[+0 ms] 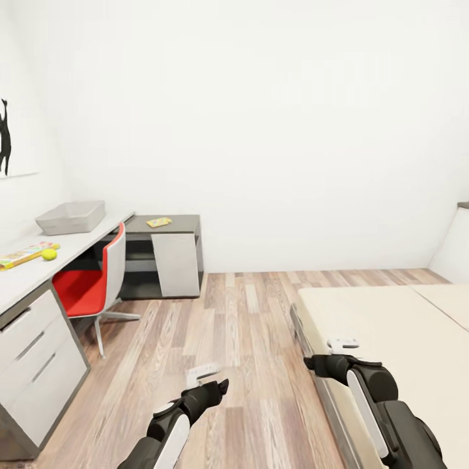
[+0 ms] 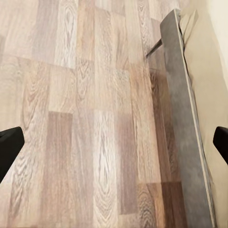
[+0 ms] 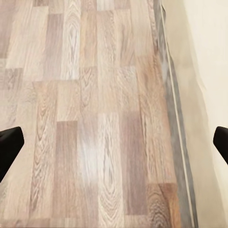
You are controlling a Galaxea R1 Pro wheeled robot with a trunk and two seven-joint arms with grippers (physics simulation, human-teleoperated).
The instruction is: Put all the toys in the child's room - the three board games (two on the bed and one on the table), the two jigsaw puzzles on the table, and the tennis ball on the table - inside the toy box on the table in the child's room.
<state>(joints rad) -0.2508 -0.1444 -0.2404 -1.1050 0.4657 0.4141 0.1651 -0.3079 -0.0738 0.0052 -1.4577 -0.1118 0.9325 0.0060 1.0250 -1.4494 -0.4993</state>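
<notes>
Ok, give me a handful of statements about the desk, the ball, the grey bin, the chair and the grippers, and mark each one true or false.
1. The tennis ball lies on the white desk. True.
2. The grey bin sits on the floor beside the bed. False: it stands on the desk, at its far end.
3. A red chair is drawn up to the desk. True.
4. The left gripper holds a game box. False: its fingers are spread with only wooden floor between them.
5. The right gripper is open. True.
6. The ball is inside the bin. False: it lies apart from it, on the desk top.
</notes>
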